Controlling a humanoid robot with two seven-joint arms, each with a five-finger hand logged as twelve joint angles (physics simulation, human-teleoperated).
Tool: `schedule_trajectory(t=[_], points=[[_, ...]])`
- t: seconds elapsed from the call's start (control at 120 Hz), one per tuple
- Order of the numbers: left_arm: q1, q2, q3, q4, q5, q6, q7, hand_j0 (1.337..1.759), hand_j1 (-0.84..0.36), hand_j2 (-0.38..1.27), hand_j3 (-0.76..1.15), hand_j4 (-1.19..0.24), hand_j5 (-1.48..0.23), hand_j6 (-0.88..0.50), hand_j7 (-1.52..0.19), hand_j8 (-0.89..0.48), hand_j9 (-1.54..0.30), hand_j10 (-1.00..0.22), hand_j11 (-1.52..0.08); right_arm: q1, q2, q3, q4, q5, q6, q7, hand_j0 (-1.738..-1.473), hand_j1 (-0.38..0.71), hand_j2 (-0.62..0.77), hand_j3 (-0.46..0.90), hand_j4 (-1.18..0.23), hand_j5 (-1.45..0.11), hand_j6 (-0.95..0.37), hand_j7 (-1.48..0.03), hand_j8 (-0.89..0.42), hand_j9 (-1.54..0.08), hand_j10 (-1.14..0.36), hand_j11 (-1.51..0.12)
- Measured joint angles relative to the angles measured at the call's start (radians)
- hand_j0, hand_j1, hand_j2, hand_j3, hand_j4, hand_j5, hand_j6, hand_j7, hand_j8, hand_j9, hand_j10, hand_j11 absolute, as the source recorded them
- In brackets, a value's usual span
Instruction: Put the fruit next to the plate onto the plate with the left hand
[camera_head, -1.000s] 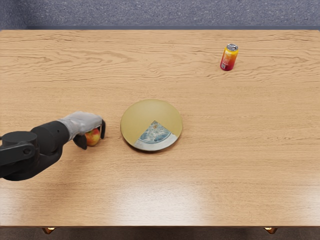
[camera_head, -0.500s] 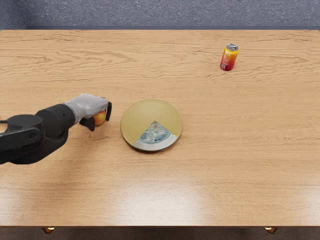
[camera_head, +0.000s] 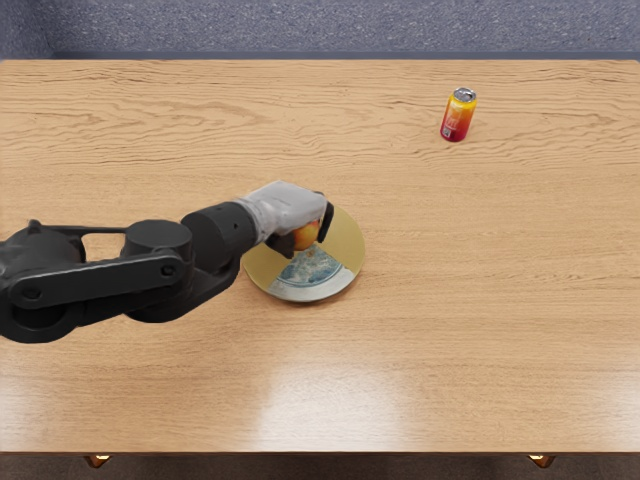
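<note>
L hand (camera_head: 292, 212) fingers (camera_head: 322, 222) wrapped round fruit (camera_head: 306, 236), held over plate (camera_head: 345, 250).

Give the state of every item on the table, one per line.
fruit: gripped by the robot hand over the plate; contact with it cannot be told.
left robot hand: shut on the fruit, above the plate's left part.
plate: lying flat, left part hidden by the hand.
can: upright, far from the plate, untouched.
</note>
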Motion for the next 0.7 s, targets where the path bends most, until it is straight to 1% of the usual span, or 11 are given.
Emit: schedule_trajectory(t=[0.067, 0.183, 0.217, 0.325, 0.35, 0.375, 0.4, 0.458, 0.517, 0.6, 0.7], points=[[0.006, -0.023, 0.006, 0.009, 0.002, -0.001, 0.0, 1.629, -0.43, 0.34, 0.0, -0.46, -1.24, -0.17, -1.22, -0.22, -1.22, -0.53, -1.23, 0.0, 0.0, 0.0, 0.0, 0.0, 0.0, 0.0, -1.658, -0.31, -0.01, 0.0, -0.03, -0.04, -0.03, -0.04, -0.03, -0.04, -0.03, -0.04], [0.025, -0.025, 0.028, 0.022, 0.006, 0.0, 0.0, 1.629, -0.43, 0.34, 0.0, -0.46, -1.24, -0.17, -1.22, -0.23, -1.22, -0.53, -1.23, 0.0, 0.0, 0.0, 0.0, 0.0, 0.0, 0.0, -1.658, -0.31, -0.01, 0.0, -0.03, -0.04, -0.03, -0.04, -0.03, -0.04, -0.03, -0.04], [0.03, -0.025, 0.033, 0.029, 0.006, 0.0, 0.0, 1.629, -0.43, 0.36, 0.0, -0.46, -1.24, -0.17, -1.22, -0.22, -1.22, -0.53, -1.23, 0.0, 0.0, 0.0, 0.0, 0.0, 0.0, 0.0, -1.658, -0.31, -0.01, 0.0, -0.03, -0.04, -0.03, -0.04, -0.03, -0.04, -0.03, -0.04], [0.02, -0.028, 0.041, 0.051, 0.007, -0.001, 0.0, 1.628, -0.46, 0.39, 0.0, -0.44, -1.25, -0.15, -1.23, -0.21, -1.22, -0.52, -1.24, 0.0, 0.0, 0.0, 0.0, 0.0, 0.0, 0.0, -1.658, -0.31, -0.01, 0.0, -0.03, -0.04, -0.03, -0.04, -0.03, -0.04, -0.03, -0.04], [0.018, -0.037, 0.042, 0.056, 0.008, 0.001, 0.0, 1.629, -0.44, 0.36, 0.0, -0.45, -1.21, -0.16, -1.19, -0.22, -1.18, -0.52, -1.19, 0.0, 0.0, 0.0, 0.0, 0.0, 0.0, 0.0, -1.658, -0.31, -0.01, 0.0, -0.03, -0.04, -0.03, -0.04, -0.03, -0.04, -0.03, -0.04], [0.017, -0.043, 0.042, 0.062, 0.009, 0.004, 0.0, 1.632, -0.41, 0.35, 0.0, -0.48, -1.13, -0.21, -1.11, -0.24, -1.11, -0.54, -1.12, 0.0, 0.0, 0.0, 0.0, 0.0, 0.0, 0.0, -1.658, -0.31, -0.01, 0.0, -0.03, -0.04, -0.03, -0.04, -0.03, -0.04, -0.03, -0.04], [0.018, -0.047, 0.043, 0.066, 0.009, 0.008, 0.0, 1.635, -0.36, 0.31, 0.0, -0.5, -1.04, -0.22, -1.03, -0.26, -1.02, -0.51, -1.03, 0.0, 0.0, 0.0, 0.0, 0.0, 0.0, 0.0, -1.658, -0.31, -0.01, 0.0, -0.03, -0.04, -0.03, -0.04, -0.03, -0.04, -0.03, -0.04], [0.021, -0.049, 0.043, 0.07, 0.01, 0.014, 0.0, 1.641, -0.26, 0.25, 0.0, -0.44, -0.87, -0.22, -0.86, -0.26, -0.85, -0.45, -0.86, 0.0, 0.0, 0.0, 0.0, 0.0, 0.0, 0.0, -1.658, -0.31, -0.01, 0.0, -0.03, -0.04, -0.03, -0.04, -0.03, -0.04, -0.03, -0.04], [0.022, -0.046, 0.043, 0.067, 0.009, 0.017, 0.0, 1.645, -0.18, 0.2, 0.0, -0.39, -0.74, -0.22, -0.73, -0.26, -0.72, -0.4, -0.73, 0.0, 0.0, 0.0, 0.0, 0.0, 0.0, 0.0, -1.658, -0.31, -0.01, 0.0, -0.03, -0.04, -0.03, -0.04, -0.03, -0.04, -0.03, -0.04], [0.018, -0.04, 0.04, 0.056, 0.006, 0.019, 0.0, 1.649, -0.11, 0.15, 0.0, -0.35, -0.6, -0.23, -0.59, -0.26, -0.59, -0.35, -0.6, 0.0, 0.0, 0.0, 0.0, 0.0, 0.0, 0.0, -1.658, -0.31, -0.01, 0.0, -0.03, -0.04, -0.03, -0.04, -0.03, -0.04, -0.03, -0.04], [0.007, -0.039, 0.032, 0.046, 0.004, 0.018, 0.0, 1.653, -0.05, 0.11, 0.0, -0.31, -0.5, -0.24, -0.49, -0.26, -0.49, -0.31, -0.49, 0.0, 0.0, 0.0, 0.0, 0.0, 0.0, 0.0, -1.658, -0.31, -0.01, 0.0, -0.03, -0.04, -0.03, -0.04, -0.03, -0.04, -0.03, -0.04]])
